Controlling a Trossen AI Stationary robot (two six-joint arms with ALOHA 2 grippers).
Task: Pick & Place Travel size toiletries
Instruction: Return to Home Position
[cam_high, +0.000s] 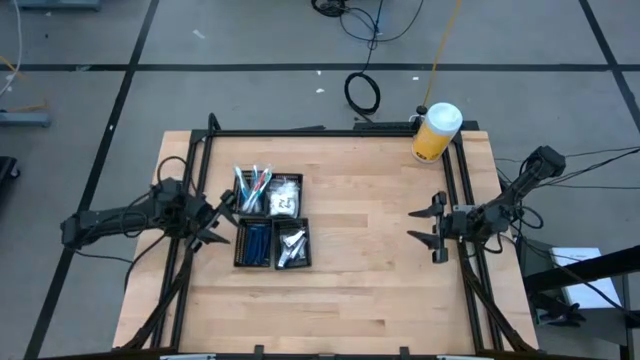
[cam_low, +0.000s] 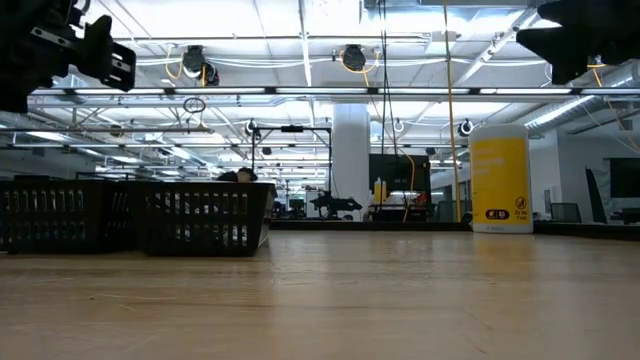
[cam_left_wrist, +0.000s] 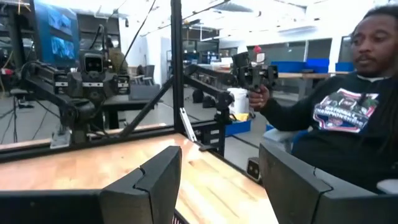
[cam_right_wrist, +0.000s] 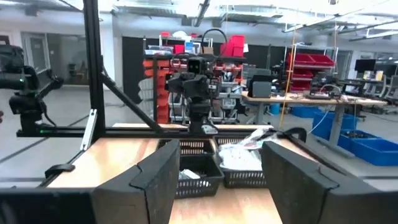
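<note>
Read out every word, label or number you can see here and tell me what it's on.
Nothing can be read for certain.
Jar label: faint lettering and small marks, too blurred to read.
Shirt print on the person: too blurred to read.
Blue screen: too blurred to read.
Left gripper, right gripper, tray: no text seen.

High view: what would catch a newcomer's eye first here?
The black tray left of centre, its four compartments holding sticks, white packets, blue pieces and silvery pieces. Next, the yellow jar at the top right corner of the table. The left gripper is open beside the tray, the right gripper open near the right edge.
</note>
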